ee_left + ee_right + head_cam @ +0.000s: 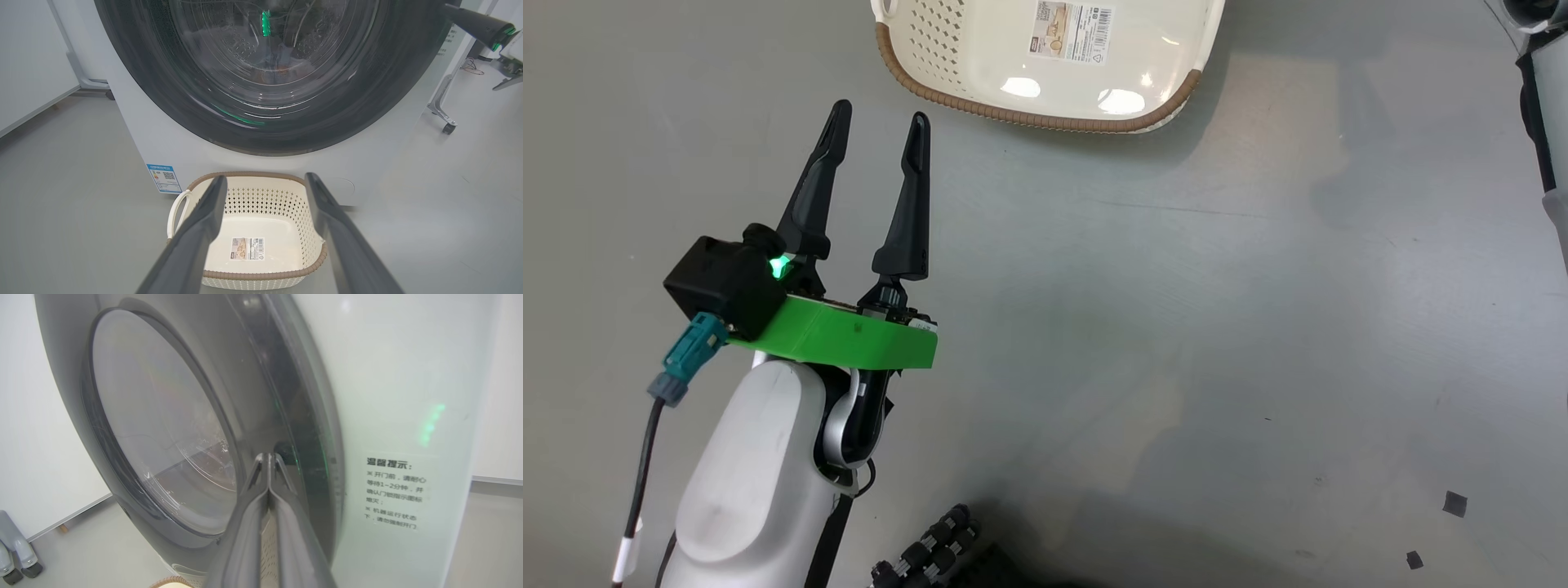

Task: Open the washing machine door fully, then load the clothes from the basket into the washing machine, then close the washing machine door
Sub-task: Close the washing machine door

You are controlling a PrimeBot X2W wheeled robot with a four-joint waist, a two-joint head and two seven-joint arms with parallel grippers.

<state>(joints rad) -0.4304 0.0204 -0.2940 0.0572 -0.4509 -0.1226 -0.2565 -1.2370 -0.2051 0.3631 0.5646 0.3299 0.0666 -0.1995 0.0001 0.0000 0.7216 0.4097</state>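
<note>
The left gripper [880, 113] is hanging wide open, holding nothing, over the floor [1176, 327] near the basket [1013, 117], which is standing just before the washing machine [135, 134]. The right gripper [268, 456] is pressing its fingers together, tips at the washing machine door [163, 428] rim.

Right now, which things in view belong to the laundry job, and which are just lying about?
Job: washing machine; door; basket, empty; left gripper, open; right gripper, shut, at the door's rim.
Lying about: dark scraps; wheeled stand leg.
</note>
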